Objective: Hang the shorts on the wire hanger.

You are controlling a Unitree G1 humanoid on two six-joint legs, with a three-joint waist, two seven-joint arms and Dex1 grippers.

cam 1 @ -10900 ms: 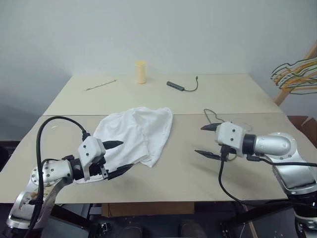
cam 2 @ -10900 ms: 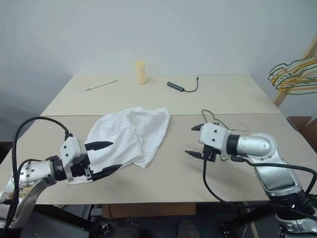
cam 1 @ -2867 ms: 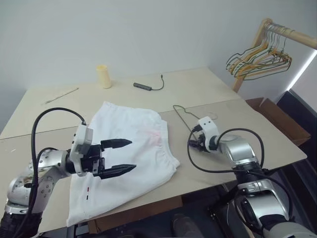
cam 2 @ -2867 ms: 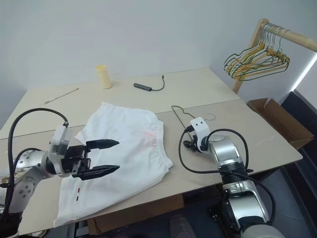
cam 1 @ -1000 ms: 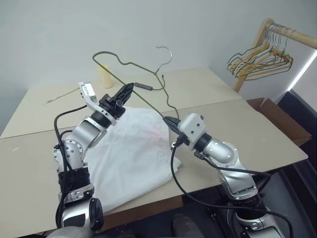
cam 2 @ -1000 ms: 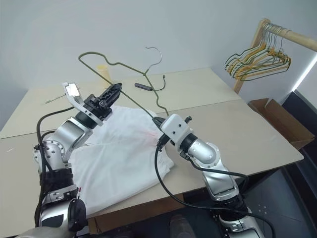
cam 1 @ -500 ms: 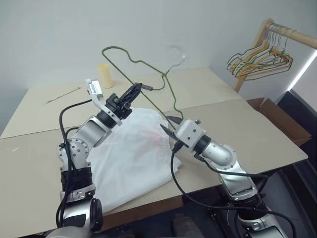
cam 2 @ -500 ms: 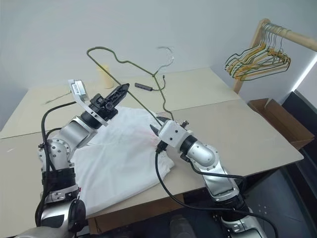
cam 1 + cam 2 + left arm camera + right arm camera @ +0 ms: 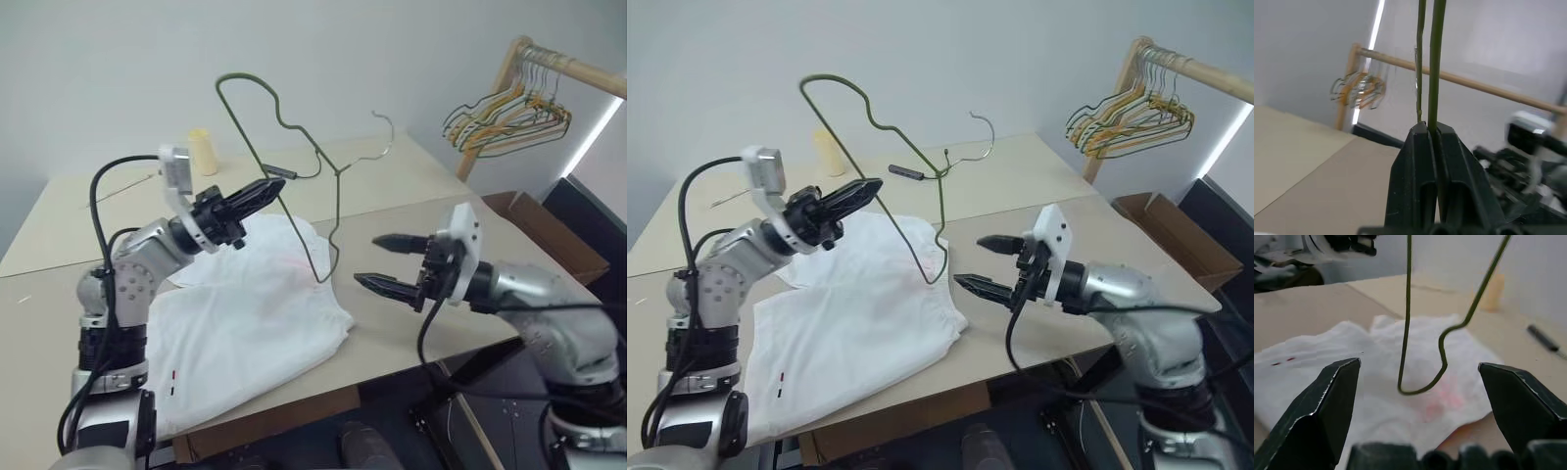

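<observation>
White fabric shorts (image 9: 250, 313) are spread on the beige worktop (image 9: 411, 201). The thin olive wire hanger (image 9: 294, 147) is pinched aloft by the left end effector (image 9: 263, 191); the right end effector (image 9: 384, 262) is spread, empty.

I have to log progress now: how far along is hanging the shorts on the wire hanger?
Done: the wire hanger is off the table, pinched in the shut left gripper.
In hand: it hangs tilted above the shorts; the right gripper stands open beside it, holding nothing.
Left: the shorts lie flat on the table, not yet on the hanger.
</observation>
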